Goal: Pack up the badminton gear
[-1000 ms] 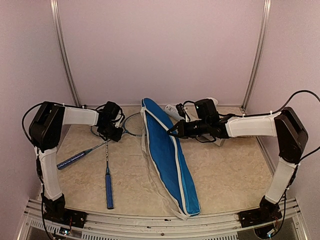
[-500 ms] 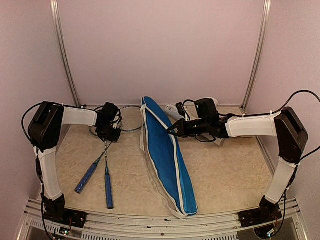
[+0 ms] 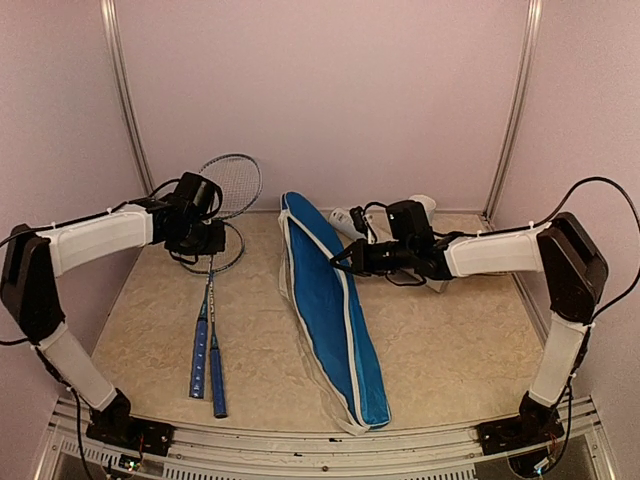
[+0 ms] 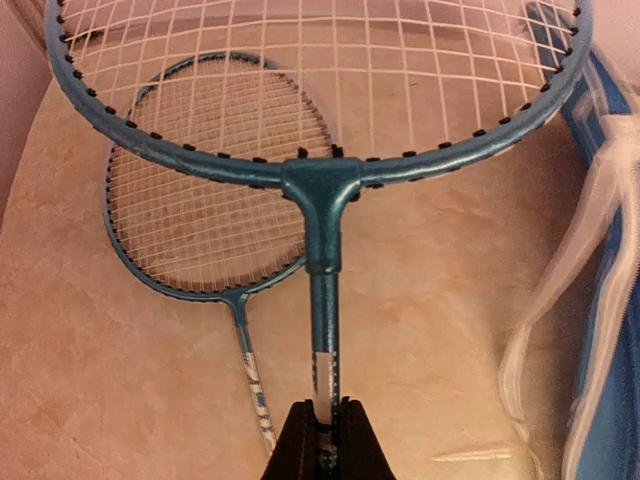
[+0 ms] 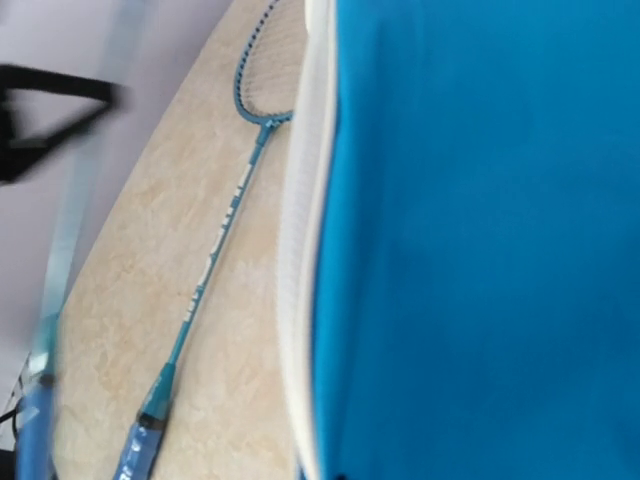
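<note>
My left gripper (image 3: 205,240) is shut on the shaft of one thin blue racket (image 4: 322,200), just below its head. That head (image 3: 232,180) is lifted towards the back wall, and its blue handle (image 3: 200,345) trails on the table. The second racket (image 3: 215,300) lies flat beside it, with its head (image 4: 215,190) under the held one. The blue cover (image 3: 335,310) lies down the middle of the table. My right gripper (image 3: 347,258) is at the cover's right edge and seems shut on it. The cover (image 5: 480,250) fills the right half of the right wrist view. A white tube (image 3: 346,221) lies behind the right gripper. No shuttlecocks show.
A white object (image 3: 422,203) stands at the back right, behind my right arm. The cover's white-edged opening (image 5: 305,250) faces the rackets. Walls close in the table on three sides, with metal rails (image 3: 130,120) in the back corners.
My left gripper has risen and moved left with the racket. The head is now tipped up off the table and its handle has swung beside the other. The cover's near end shifted slightly left.
</note>
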Tool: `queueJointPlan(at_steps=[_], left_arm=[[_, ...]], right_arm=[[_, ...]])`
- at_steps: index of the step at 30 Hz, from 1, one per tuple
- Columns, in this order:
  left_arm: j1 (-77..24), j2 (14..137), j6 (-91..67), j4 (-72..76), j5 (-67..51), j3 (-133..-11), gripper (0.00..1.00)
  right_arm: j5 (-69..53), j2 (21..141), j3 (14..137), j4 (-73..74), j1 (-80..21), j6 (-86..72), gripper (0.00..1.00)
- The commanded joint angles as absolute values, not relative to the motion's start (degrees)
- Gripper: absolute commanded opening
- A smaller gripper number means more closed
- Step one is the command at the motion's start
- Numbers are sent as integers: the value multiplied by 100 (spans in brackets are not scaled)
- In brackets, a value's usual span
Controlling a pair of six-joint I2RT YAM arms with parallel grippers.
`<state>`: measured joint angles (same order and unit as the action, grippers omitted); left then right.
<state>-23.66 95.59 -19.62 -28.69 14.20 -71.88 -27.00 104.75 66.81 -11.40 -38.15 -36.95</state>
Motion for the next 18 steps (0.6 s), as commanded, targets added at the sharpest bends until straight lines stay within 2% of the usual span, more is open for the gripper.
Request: queueJointPlan(at_steps=[1,11,18], left_arm=[[-3345,8623,-3145,-3307,2013,-6844,0],[-5102,7609,-4742,-4636,2435,-5999,0],[-6155,7708,-5553,-5471,2561,-5729,0]], right_arm=[[-2736,10707,6874,-1491,-3850,-3762,0],[-2749,10948,6995,-1571,-3850,-3705,0],[-2771,11053,7175,-1524,-3850,-3656,0]])
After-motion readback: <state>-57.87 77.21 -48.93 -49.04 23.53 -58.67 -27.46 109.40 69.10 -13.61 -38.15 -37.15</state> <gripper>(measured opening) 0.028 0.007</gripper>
